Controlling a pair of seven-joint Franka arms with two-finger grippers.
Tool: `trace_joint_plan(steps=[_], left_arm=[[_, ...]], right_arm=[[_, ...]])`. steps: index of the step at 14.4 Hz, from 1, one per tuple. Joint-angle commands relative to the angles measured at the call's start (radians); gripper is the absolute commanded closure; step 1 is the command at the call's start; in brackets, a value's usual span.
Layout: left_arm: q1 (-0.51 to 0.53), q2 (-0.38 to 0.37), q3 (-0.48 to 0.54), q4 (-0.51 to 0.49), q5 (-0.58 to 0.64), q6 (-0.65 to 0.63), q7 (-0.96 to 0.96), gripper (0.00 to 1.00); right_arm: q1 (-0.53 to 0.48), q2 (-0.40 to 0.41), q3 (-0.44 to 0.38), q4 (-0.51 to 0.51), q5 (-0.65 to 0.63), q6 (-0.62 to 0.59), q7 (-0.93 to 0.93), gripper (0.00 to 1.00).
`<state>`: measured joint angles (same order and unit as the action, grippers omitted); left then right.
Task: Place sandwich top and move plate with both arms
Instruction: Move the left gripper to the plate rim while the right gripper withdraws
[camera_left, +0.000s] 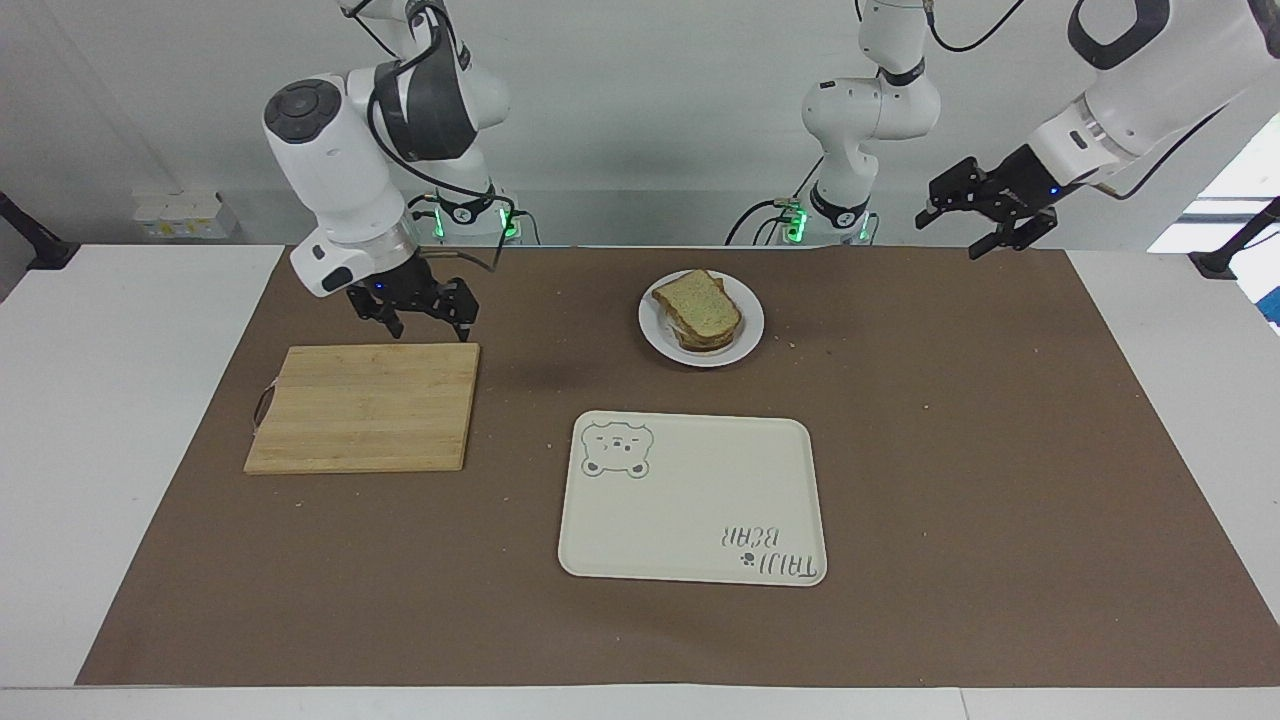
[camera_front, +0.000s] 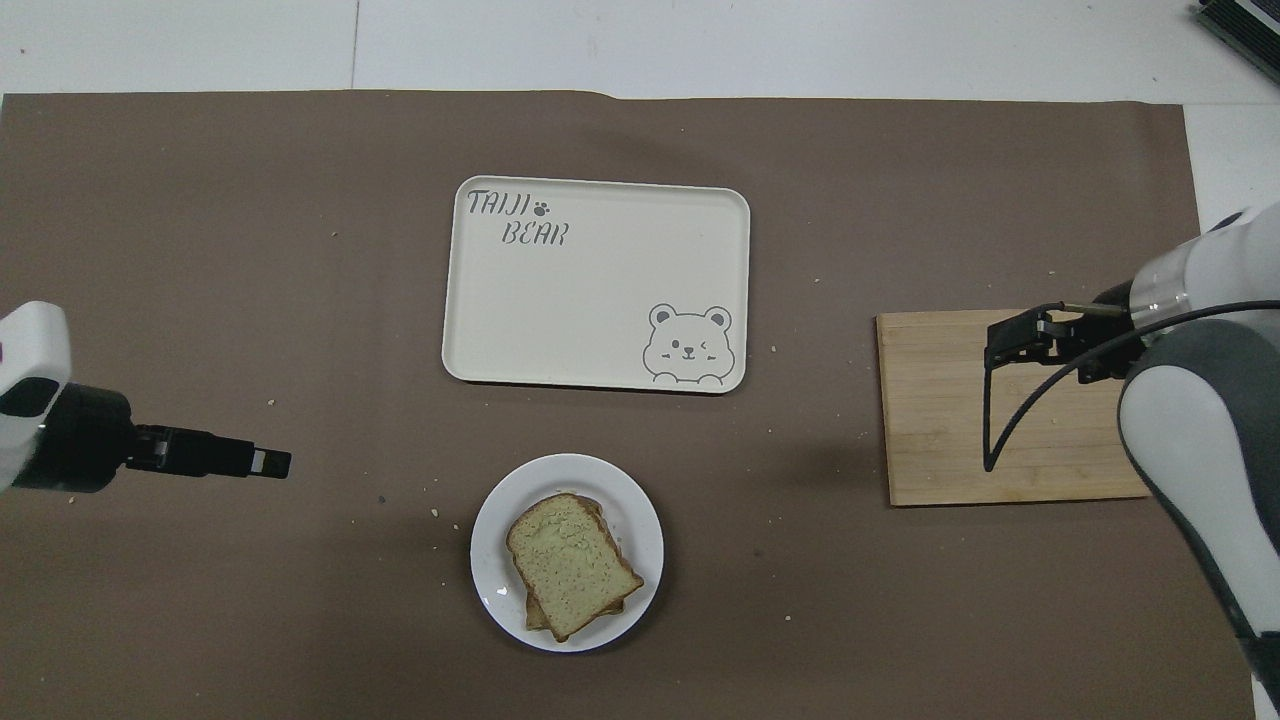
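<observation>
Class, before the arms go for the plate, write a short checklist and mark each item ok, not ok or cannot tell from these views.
1. Sandwich top lies on the stack: ok.
2. Stack sits within the plate rim: ok.
3. Tray bare to receive the plate: ok.
4. Left end effector at the plate: not ok, up over the mat's corner.
5. Right end effector at the plate: not ok, over the cutting board edge.
6. Both empty and open: ok.

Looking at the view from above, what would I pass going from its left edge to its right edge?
Left tool, then the tray with the plate and sandwich top nearer the robots, then the board with the right tool over it.
</observation>
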<state>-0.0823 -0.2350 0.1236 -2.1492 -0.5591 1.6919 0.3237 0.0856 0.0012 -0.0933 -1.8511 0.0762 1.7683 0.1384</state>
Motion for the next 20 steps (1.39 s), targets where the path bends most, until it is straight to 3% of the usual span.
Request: trace_joint_plan(steps=[1,4,9,12,17,19,20], left_arm=[[0.013,-0.079,-0.006,-0.19,-0.065,0.087,0.067,0.0],[0.007,-0.136,-0.007,-0.348,-0.126,0.231,0.093,0.0],[0.003,-0.112,-0.006,-0.535,-0.362,0.351,0.32,0.0],[-0.02,-0.075,-0.007,-0.578,-0.455,0.397,0.368,0.01],[-0.184,-0.027,-0.007,-0.604,-0.682,0.515,0.454,0.08],[-0.224,-0.026,-0.007,-0.618,-0.711,0.546,0.456,0.13],[-0.237,-0.023,-0.007,-0.62,-0.734,0.546,0.456,0.26]], right_arm=[[-0.04,-0.026,0.01,-0.02,-0.019,-0.03,-0.026,0.0],[-0.075,-0.03,0.01,-0.022,-0.019,-0.064,-0.043,0.0],[-0.116,-0.03,0.01,0.0,-0.021,-0.076,-0.149,0.0],[-0.115,-0.035,0.006,0.073,-0.021,-0.101,-0.151,0.0],[-0.115,-0.059,0.009,0.141,-0.023,-0.128,-0.152,0.0],[-0.112,-0.058,0.012,0.18,-0.03,-0.144,-0.152,0.0],[-0.106,-0.059,0.013,0.194,-0.042,-0.148,-0.152,0.0]])
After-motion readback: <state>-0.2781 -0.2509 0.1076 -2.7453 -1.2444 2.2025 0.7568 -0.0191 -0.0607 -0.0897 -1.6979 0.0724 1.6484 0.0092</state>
